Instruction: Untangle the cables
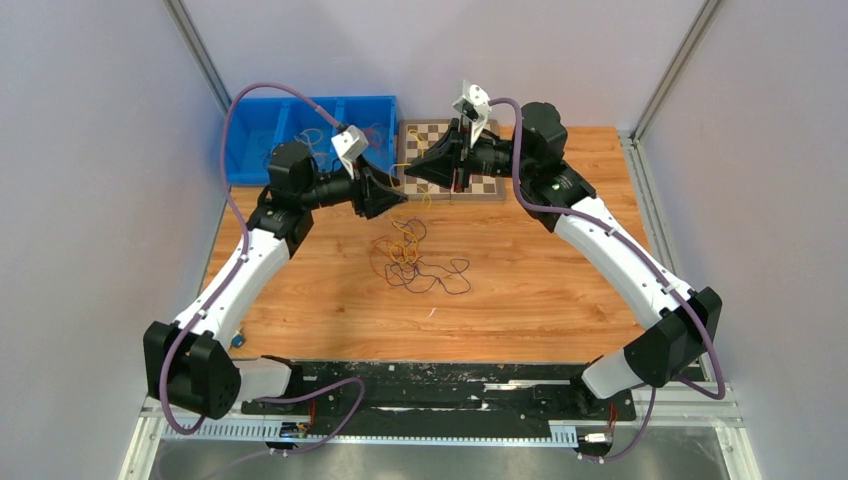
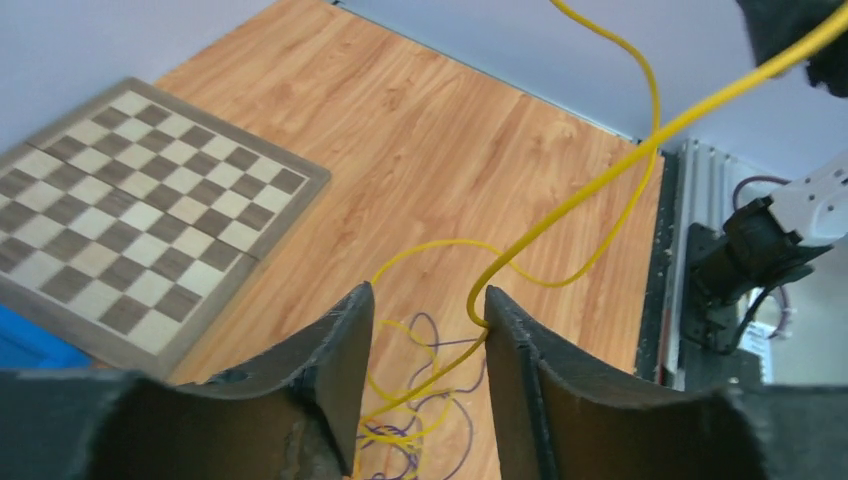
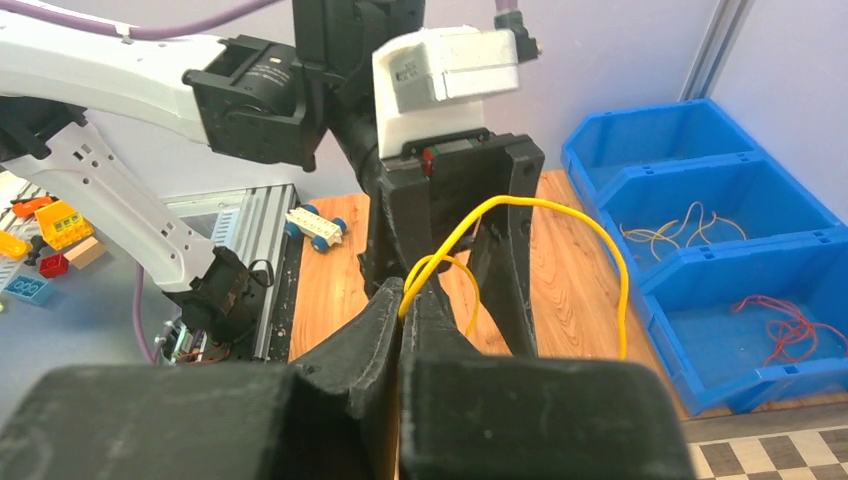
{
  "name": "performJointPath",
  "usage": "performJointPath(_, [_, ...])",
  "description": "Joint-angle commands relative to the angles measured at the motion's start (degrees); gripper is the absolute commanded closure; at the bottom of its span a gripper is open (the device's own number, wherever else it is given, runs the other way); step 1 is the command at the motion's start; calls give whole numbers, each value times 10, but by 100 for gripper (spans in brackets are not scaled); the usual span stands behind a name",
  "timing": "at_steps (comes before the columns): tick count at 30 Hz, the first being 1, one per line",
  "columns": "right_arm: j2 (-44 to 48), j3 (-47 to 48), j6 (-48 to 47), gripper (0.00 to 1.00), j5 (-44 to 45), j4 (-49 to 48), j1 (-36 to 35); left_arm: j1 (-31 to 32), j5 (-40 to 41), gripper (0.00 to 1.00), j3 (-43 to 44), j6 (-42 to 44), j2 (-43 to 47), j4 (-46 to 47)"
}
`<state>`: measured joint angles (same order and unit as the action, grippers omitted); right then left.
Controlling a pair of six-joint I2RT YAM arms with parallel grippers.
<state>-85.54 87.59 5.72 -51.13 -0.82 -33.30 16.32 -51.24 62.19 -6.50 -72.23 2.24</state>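
Yellow cable [image 3: 540, 202], thin and glossy, arches up out of my right gripper [image 3: 405, 300], whose black, rough-edged fingers are pinched tight on it. My left gripper [image 2: 425, 300] stands parted; the same strand runs through the gap, close against one finger, unclamped. Below, on the orange wood-grain table [image 1: 560, 265], the rest of the cables [image 1: 425, 265] lie in loose yellow, orange and dark purple squiggles. A checkered chessboard [image 2: 130, 200] sits just behind my grippers. Beside it, a blue plastic bin [image 1: 250, 165] holds more wire loops in its compartments.
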Motion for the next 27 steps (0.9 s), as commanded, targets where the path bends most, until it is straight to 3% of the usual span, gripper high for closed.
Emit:
performJointPath(1, [11,12,5,100,-1,-25,1,6,-9,52,24,-53,-12,67])
performJointPath(3, [12,7,3,100,4,-25,6,6,-17,65,22,-71,-8,81])
performJointPath(6, [13,1,7,100,7,-24,20,5,-11,97,25,-93,2,92])
performJointPath(8, [13,-4,5,97,-2,-14,34,5,-4,100,43,-106,5,88])
performJointPath(12, [25,-50,-42,55,-23,47,61,5,13,100,98,-156,0,90])
performJointPath(17, [76,-174,-122,22,2,67,68,4,33,100,171,-214,-19,104])
performJointPath(22, [50,-258,-160,11,46,26,59,4,41,100,234,-262,-40,112])
performJointPath(27, [-22,-264,-139,7,81,-105,37,4,44,100,247,-288,-50,132])
